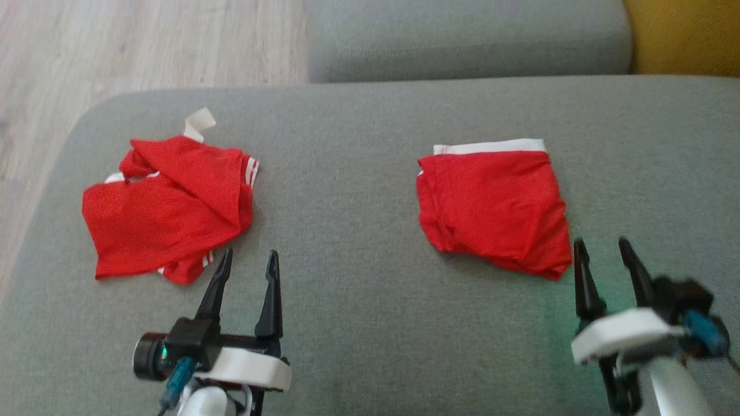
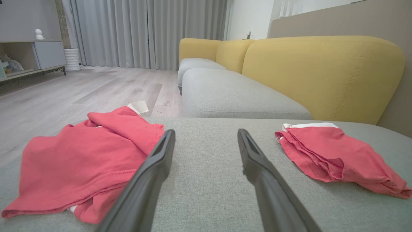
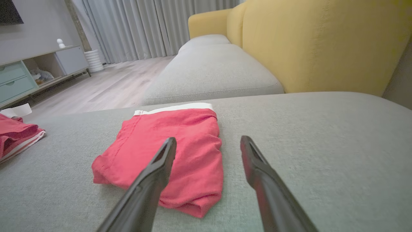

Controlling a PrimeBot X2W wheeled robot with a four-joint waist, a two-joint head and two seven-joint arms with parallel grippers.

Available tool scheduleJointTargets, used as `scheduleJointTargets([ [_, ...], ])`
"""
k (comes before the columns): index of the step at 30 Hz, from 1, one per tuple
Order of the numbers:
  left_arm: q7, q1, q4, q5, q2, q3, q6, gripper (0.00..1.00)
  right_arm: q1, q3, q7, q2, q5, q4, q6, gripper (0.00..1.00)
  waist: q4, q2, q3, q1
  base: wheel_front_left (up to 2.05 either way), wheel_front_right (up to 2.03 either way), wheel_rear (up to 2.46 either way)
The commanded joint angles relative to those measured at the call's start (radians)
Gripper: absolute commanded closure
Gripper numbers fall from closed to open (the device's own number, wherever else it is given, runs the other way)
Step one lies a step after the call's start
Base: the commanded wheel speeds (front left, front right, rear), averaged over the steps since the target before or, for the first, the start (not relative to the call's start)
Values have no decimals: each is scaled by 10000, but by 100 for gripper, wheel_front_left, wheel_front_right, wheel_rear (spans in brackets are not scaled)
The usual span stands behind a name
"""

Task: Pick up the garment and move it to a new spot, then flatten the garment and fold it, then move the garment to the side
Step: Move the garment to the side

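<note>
Two red garments lie on the grey sofa cushion (image 1: pixel 358 190). A crumpled red garment (image 1: pixel 165 208) with white stripes and a white tag lies at the left; it is also in the left wrist view (image 2: pixel 80 158). A folded red garment (image 1: pixel 491 205) with a white waistband lies at the right (image 3: pixel 173 151) (image 2: pixel 334 154). My left gripper (image 1: pixel 250 252) (image 2: pixel 206 131) is open and empty, just right of the crumpled garment's near edge. My right gripper (image 1: pixel 601 241) (image 3: pixel 208 139) is open and empty, at the folded garment's near right corner.
The cushion's rounded left edge drops to a pale wood floor (image 1: pixel 115 46). A second grey cushion (image 1: pixel 462 34) sits beyond, with a yellow backrest (image 1: pixel 688 34) along the right. A low cabinet (image 3: pixel 38 71) and curtains (image 2: pixel 145 32) stand far off.
</note>
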Motion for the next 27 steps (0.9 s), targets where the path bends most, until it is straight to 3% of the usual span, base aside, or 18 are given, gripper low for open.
scheduleJointTargets([
  [1, -53, -581, -350, 117, 24, 261, -41, 0, -760, 205, 52, -45, -83, -278, 65, 0, 149, 0, 247, 0, 0, 0, 0],
  [9, -53, -1069, -368, 137, 24, 139, -205, 0, -3016, -753, 1868, -45, -930, 1548, 65, 0, 712, 0, 1128, 0, 0, 0, 0],
  [17, -53, -1507, -334, -114, 24, -95, -135, 0, -4755, -2380, 2734, -45, -1966, 4002, 65, 0, 1259, 0, 1605, 0, 0, 0, 0],
  [21, -53, -1585, -312, -176, 24, -134, -81, 0, -5185, -2350, 3229, -45, -2016, 5380, 65, 0, 1368, 0, 1673, 0, 0, 0, 0],
  [23, -53, -1594, -297, -165, 24, -83, -68, 0, -5270, -2328, 3294, -45, -2488, 5683, 65, 100, 1358, 0, 1668, 0, 0, 0, 0],
  [27, -53, -1572, -247, -121, 24, 79, -37, 0, -5485, -2348, 2914, -45, -2726, 5987, 65, 100, 1240, 0, 1515, 0, 0, 0, 0],
])
